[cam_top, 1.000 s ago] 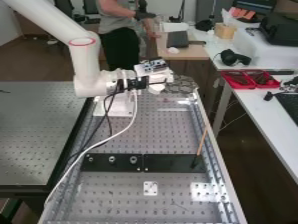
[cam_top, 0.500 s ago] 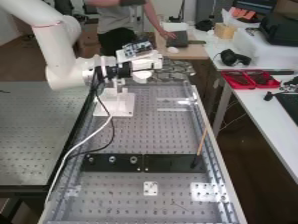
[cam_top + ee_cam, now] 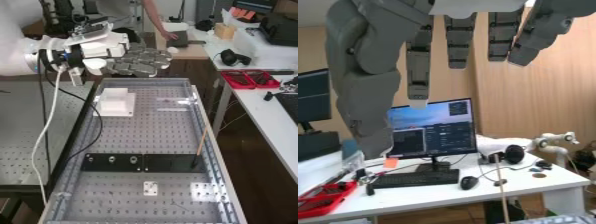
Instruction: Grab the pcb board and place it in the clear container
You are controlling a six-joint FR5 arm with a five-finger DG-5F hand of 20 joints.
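High view: hand (image 3: 136,61) is up over the bench's far end, approx level, fingers pointing to the view's right. Hand's wide: fingers straight & spread a bit, thumb well off from them, nothing in the grip. Wrist view agrees: straight fingers (image 3: 459,42) hang apart w/ gaps btwn, thumb (image 3: 374,95) off on its own.

Small white plate (image 3: 151,188) w/ dark spots, poss. the pcb but hard to be sure from here, lies flat on the perforated bench top (image 3: 126,197) nr the near end. It's well apart from the hand, lower & much closer to the high cam, w/ nearly the full bench length btwn.

In btwn: black strip (image 3: 174,163) across the bench, just beyond the plate; three round fittings on its left part. White block (image 3: 116,103) sits further up by the left rail, nr the hand but below it, not touching. Thin stick (image 3: 201,141) leans at the right side, dark end down by the strip.

Off bench, high view's right: red tray (image 3: 249,79) & headphones (image 3: 234,58) on white desk (image 3: 256,107). Wrist view has monitor (image 3: 433,131), keyboard (image 3: 416,178) & mouse (image 3: 469,182) on that desk too.
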